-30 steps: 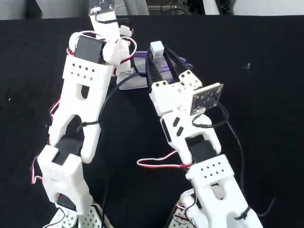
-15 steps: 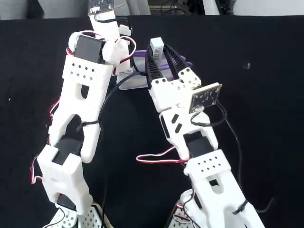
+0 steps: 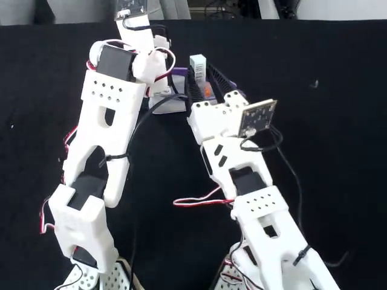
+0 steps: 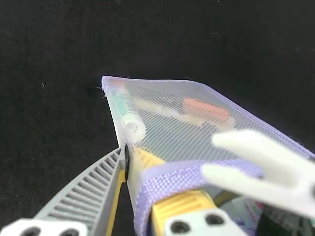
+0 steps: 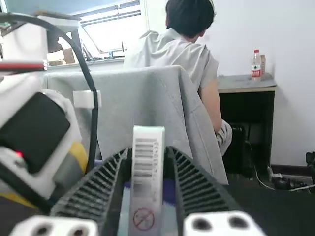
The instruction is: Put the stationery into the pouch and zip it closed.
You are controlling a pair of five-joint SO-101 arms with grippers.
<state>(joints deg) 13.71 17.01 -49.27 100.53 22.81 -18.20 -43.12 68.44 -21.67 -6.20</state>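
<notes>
Judged as the loading step, not yet the zipping. Pinched in the right hand (image 5: 147, 153), between black ribbed fingers (image 5: 93, 189) pressed onto its two flat sides: a white rectangular block with a printed barcode label (image 5: 146, 184), upright and poking out past the fingertips. In the high view, held close by the translucent mesh pouch with purple fabric trim (image 3: 171, 104), just beside the left arm's wrist. Gripped at one end by the left hand (image 4: 132, 160), closed on the purple edge between a grey ribbed finger (image 4: 88, 194) and a yellow finger (image 4: 177, 200), with the far end of the pouch sloping away over the black cloth tabletop (image 4: 59, 44). Already inside, behind the mesh: an orange stick-like piece (image 4: 206, 109), a teal-and-white pen-like piece (image 4: 123, 105) and a pale thin piece (image 4: 167, 114) between them. Next, probably: bring the block's leading end to the pouch mouth, slide it past the purple rim, and spread the right hand only after getting most of the block inside; then go for the zip pull, keeping the left pinch firm against any swinging away. Hard to make out: the mouth itself, covered by both arms in the high view, impossible to call open or shut; the zip slider, nowhere identified with certainty; a blurred white forked shape (image 4: 261, 164) close to the left wrist camera, not nameable; contact or none between the pouch's far end and the tabletop.
</notes>
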